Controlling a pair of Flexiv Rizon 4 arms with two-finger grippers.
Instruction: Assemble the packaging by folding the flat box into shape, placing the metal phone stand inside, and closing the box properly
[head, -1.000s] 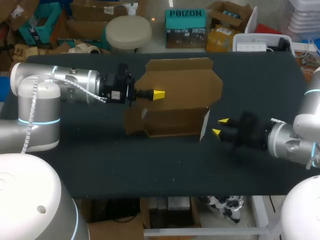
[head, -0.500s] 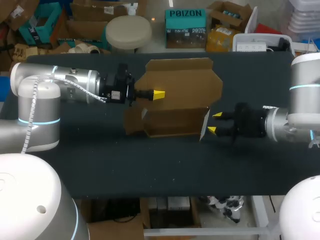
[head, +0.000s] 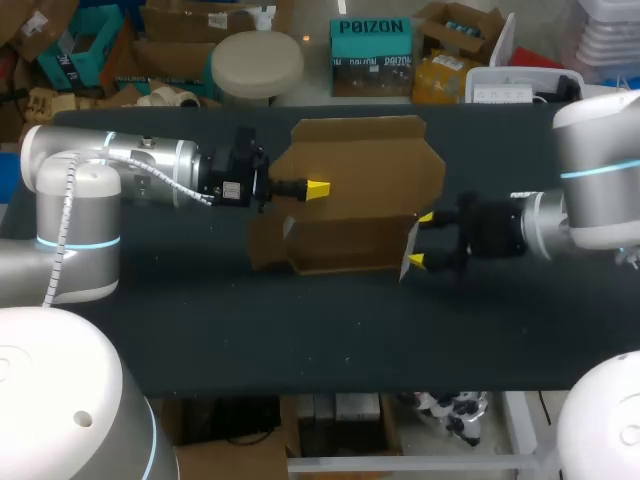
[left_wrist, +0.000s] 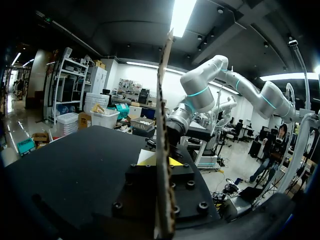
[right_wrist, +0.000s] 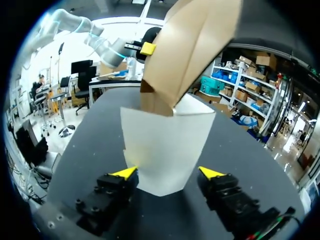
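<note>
One cardboard box (head: 360, 170), part-folded, mid-table (head: 300, 330), big flap standing up; can't tell what's inside it; left gripper (head: 317, 189) pinches that upright flap, card edge-on between its fingers; right gripper (head: 420, 240) spread wide at the box's right end, white side flap (right_wrist: 165, 145) between its tips, not clamped; count: one box, two grippers.

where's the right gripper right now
In the head view the right gripper sits right of centre, at the right end of the cardboard box, open fingers straddling its white flap.
</note>
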